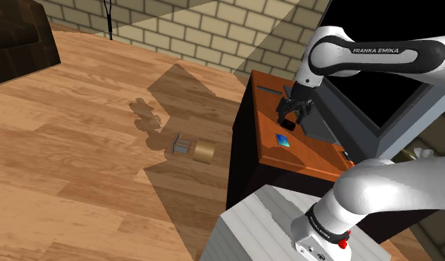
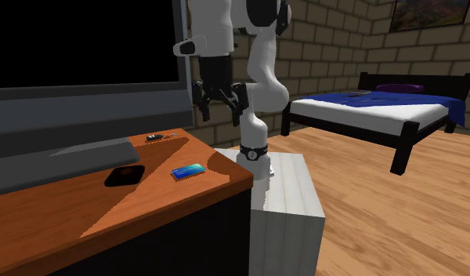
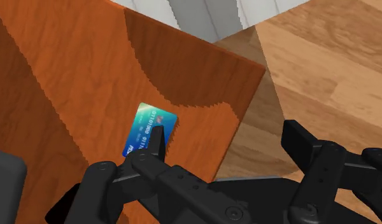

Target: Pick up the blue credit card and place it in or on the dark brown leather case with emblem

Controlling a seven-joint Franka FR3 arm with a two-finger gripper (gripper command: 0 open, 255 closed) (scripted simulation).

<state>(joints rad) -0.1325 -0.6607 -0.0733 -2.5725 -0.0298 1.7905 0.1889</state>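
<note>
Gripper open, empty, above table. Card lies flat near the table edge, close to case. Centre over card, jaws across short side (it's thin), descend slow, pinch w/ care.

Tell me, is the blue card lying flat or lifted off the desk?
Lying flat. The blue card rests on the orange-brown desk top, and the open end effector hangs above without touching it.

Card near case on cabinet
</note>
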